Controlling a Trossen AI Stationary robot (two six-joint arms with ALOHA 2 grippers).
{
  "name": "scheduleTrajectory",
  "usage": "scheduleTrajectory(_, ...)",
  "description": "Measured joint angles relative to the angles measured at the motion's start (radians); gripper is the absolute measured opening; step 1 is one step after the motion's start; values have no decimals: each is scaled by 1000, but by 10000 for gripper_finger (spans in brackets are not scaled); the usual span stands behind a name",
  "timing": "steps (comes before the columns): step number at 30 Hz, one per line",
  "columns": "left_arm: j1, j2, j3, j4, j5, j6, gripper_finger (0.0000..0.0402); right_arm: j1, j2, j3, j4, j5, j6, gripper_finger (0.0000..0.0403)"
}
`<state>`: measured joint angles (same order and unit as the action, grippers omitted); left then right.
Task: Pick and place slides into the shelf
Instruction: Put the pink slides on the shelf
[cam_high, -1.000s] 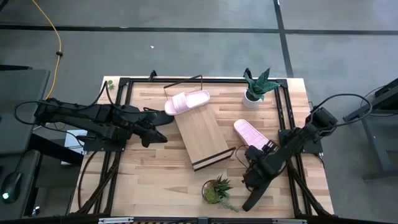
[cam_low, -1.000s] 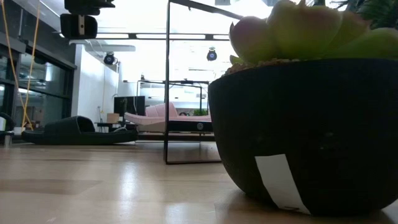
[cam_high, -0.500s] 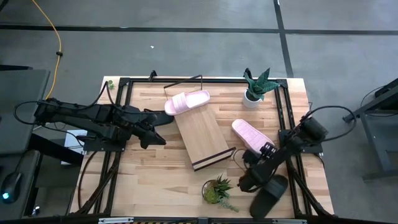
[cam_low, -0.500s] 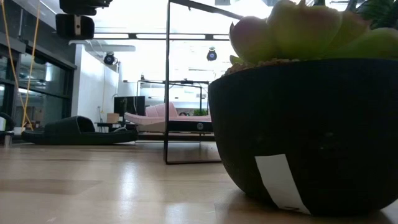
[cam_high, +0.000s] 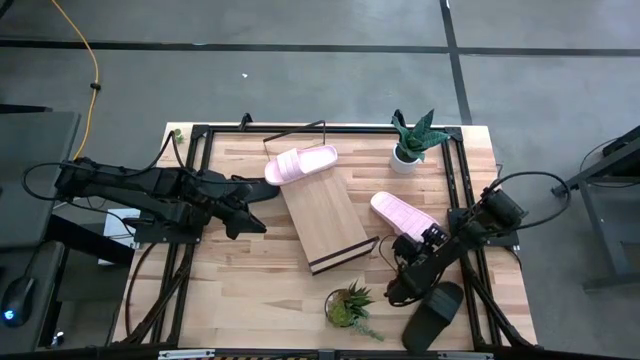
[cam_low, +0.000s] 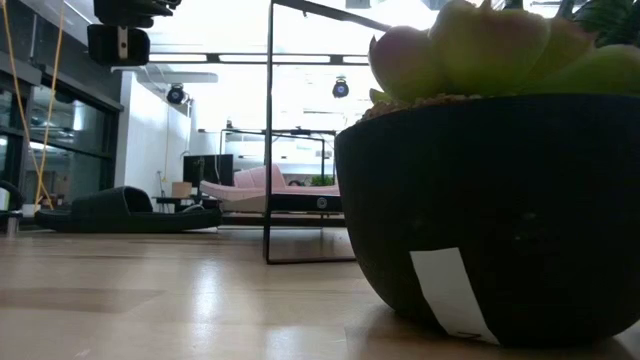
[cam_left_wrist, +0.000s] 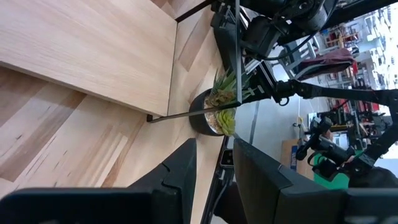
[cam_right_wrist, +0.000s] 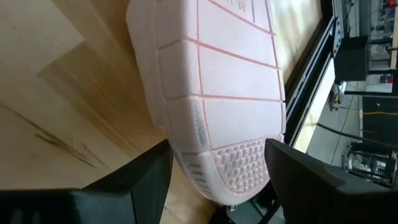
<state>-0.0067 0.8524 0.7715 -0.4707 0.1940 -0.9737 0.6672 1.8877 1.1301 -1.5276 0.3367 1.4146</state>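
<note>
The right gripper (cam_high: 414, 250) hangs over the right side of the table (cam_high: 250, 290), its jaws spread wide on either side of the near end of a pale pink slide (cam_high: 400, 213) that it holds sole-up above the wood. In the right wrist view the ribbed sole of this slide (cam_right_wrist: 217, 93) fills the space just ahead of the jaws, and the two dark fingers (cam_right_wrist: 130, 186) grip its end from both sides. Behind the right gripper, near the table's front right corner, lies a black slide (cam_high: 432, 315).

The shelf (cam_high: 322, 218) slants across the middle of the table, between the two grippers. A second pink slide (cam_high: 300, 163) rests across its far end, beside the black wire frame (cam_high: 296, 130).

The left gripper (cam_high: 252, 222) waits at the left of the table, just short of the shelf's left edge; its jaws stand slightly parted with nothing between them. Ahead of its fingers (cam_left_wrist: 180, 171) the left wrist view shows the shelf board and, farther off, a small potted plant (cam_left_wrist: 219, 115). Another black slide (cam_low: 125, 212) shows in the low view, lying on the table far behind the large dark pot (cam_low: 490, 210)
</note>
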Motion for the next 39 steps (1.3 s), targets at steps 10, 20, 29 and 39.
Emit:
scheduleTrajectory(10, 0, 0, 0, -4, -1, 5, 95, -6, 0, 0, 9, -31, 2, 149)
scheduleTrajectory(20, 0, 0, 0, -4, -3, 8, 95, -4, -1, 2, 14, -100, 3, 67)
scheduleTrajectory(29, 0, 0, 0, -3, -10, 8, 95, 22, -19, 137, -48, -50, 73, 60)
scheduleTrajectory(39, 0, 0, 0, -1, -56, 46, 95, 35, -18, 225, -41, -56, 198, 20)
